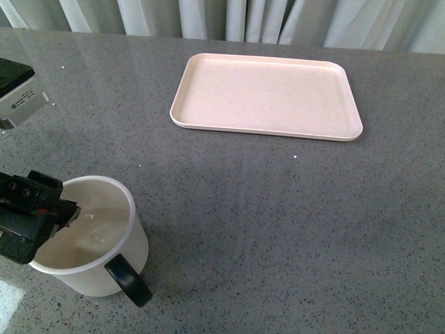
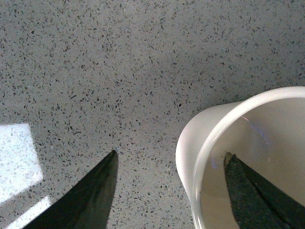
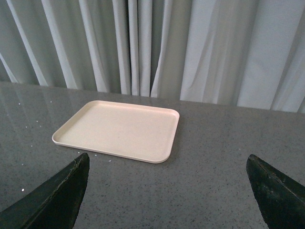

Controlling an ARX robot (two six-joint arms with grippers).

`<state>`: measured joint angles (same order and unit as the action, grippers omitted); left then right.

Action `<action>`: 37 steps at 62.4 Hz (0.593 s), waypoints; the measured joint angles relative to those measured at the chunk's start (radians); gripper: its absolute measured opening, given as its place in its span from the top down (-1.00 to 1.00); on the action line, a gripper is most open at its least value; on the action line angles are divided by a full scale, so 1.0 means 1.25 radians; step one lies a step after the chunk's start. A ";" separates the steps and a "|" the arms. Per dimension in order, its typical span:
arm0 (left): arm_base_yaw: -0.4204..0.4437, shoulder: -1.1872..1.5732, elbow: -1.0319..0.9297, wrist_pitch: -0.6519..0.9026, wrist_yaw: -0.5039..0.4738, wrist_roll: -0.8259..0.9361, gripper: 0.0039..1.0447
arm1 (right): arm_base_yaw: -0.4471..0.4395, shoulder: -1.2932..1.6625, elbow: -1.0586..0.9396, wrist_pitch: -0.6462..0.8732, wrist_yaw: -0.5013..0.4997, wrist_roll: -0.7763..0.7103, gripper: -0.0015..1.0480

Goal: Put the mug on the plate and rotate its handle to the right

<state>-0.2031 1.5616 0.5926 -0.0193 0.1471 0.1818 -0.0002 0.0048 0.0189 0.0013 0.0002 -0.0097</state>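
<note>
Evidently the left fingers [image 2: 93, 193] were spread astride the wall of the mug [image 1: 94, 233]. Pinched so off-centre, it could be tipped before the plate [image 1: 268, 94] was reached.

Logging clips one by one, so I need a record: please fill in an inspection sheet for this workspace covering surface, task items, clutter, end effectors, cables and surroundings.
Surface: grey speckled countertop, one bright light patch.
Mug: upright on the countertop, off the plate; handle faces the camera.
Plate: far side, nothing on it.
Clutter: none; the black-and-white thing at the left edge is part of the left arm.
Left end effector: open, straddling the mug wall, one finger inside.
Right end effector: open, holding nothing.
Cables: nothing seen.
Surroundings: pale curtains behind the countertop.
</note>
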 joint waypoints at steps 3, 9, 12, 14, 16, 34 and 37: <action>-0.001 0.002 0.000 0.000 0.001 0.001 0.00 | 0.000 0.000 0.000 0.000 0.000 0.000 -0.82; -0.001 0.005 0.002 0.000 0.004 0.001 0.28 | 0.000 0.000 0.000 0.000 0.000 0.000 -0.82; -0.002 0.005 0.003 -0.001 0.008 0.001 0.48 | 0.000 0.000 0.000 0.000 0.000 0.000 -0.82; -0.002 0.005 0.005 -0.004 0.010 0.001 0.58 | 0.000 0.000 0.000 0.000 0.000 0.000 -0.82; -0.002 0.005 0.006 -0.008 0.011 0.001 0.69 | 0.000 0.000 0.000 0.000 0.000 0.000 -0.82; 0.002 -0.052 0.049 -0.096 0.030 -0.015 0.96 | 0.000 0.000 0.000 0.000 0.000 0.000 -0.82; -0.003 -0.054 0.072 -0.110 0.030 -0.020 0.96 | 0.000 0.000 0.000 0.000 0.000 0.000 -0.82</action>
<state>-0.2073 1.4940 0.6823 -0.1562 0.1848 0.1570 -0.0002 0.0048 0.0189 0.0013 0.0002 -0.0101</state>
